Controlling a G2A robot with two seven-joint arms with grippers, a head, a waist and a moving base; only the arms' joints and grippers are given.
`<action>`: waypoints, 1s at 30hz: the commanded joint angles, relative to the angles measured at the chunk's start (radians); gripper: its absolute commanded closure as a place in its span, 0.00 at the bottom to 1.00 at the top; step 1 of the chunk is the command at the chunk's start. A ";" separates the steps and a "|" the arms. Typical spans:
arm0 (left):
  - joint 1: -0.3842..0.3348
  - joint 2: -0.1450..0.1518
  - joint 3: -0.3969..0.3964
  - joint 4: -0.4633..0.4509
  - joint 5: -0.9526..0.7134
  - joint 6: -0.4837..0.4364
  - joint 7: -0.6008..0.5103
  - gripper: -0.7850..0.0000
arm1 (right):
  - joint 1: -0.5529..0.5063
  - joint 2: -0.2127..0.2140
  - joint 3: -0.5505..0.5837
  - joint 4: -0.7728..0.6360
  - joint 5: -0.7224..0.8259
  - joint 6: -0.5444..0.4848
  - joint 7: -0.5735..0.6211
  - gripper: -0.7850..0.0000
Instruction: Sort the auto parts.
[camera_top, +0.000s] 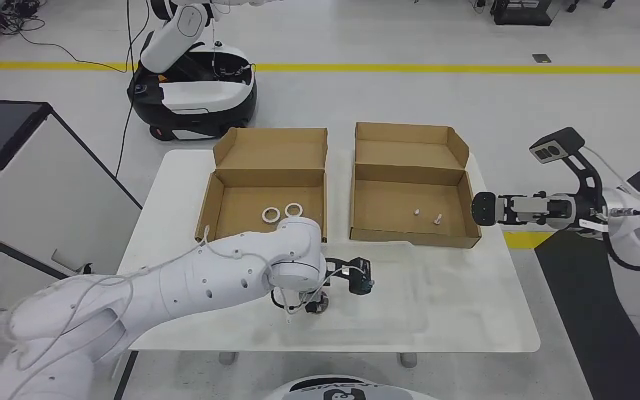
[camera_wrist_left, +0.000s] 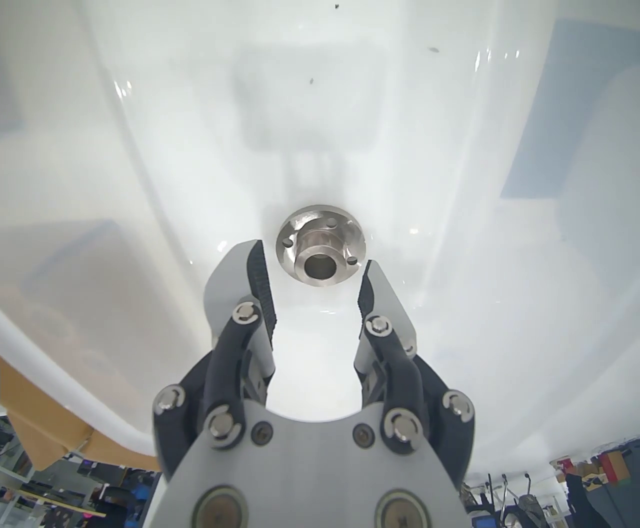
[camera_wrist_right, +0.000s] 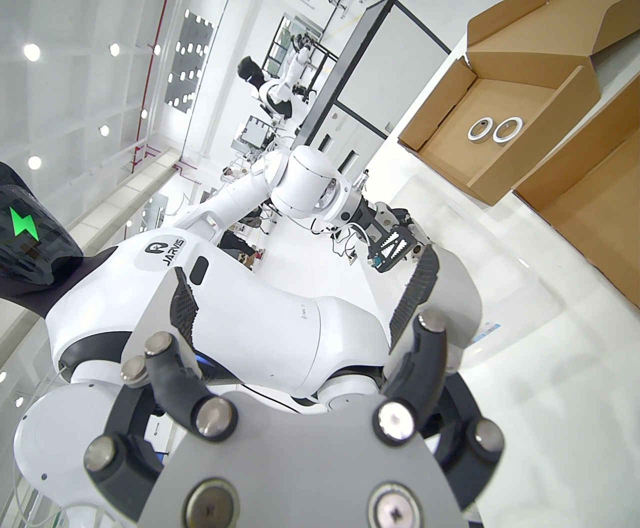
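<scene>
Item 1, left arm: it enters from the 8 o'clock corner and lies across the near part of the surface (camera_top: 450, 300), with the wrist bent so that the left pincer (camera_wrist_left: 312, 272) points down. The pincer is released. Its jaws stand apart on either side of the metal flanged hub (camera_wrist_left: 320, 250), and I see a gap at each side, so I record no contact.

Item 2, task part: the hub sits in a clear plastic tray at about 6 o'clock, near the front edge. Its flange is down and its bored collar is up.

Item 3, right arm: it is held level beyond the 3 o'clock edge. The right pincer (camera_wrist_right: 300, 295) is aimed toward 9 o'clock, is released, and holds nothing. It hangs just beside the near corner of the right box (camera_top: 415, 238).

Item 4, boxes: both are open. The left box (camera_top: 212, 205) stands at 11 o'clock and holds two white rings (camera_top: 270, 213) side by side. The right box stands at 1 o'clock and holds two small pale parts (camera_top: 417, 212); I cannot tell their type.
</scene>
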 joint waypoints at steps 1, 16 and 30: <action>0.007 -0.003 0.000 0.008 0.000 -0.001 0.001 0.50 | 0.000 0.000 0.000 0.000 0.000 0.000 0.000 0.00; 0.023 -0.015 0.000 0.041 0.027 0.003 -0.003 0.72 | 0.000 0.000 0.000 0.000 0.000 0.000 0.000 0.00; 0.001 -0.049 0.000 0.082 0.033 -0.016 0.016 0.70 | 0.000 0.000 0.000 0.000 0.000 0.000 0.000 0.00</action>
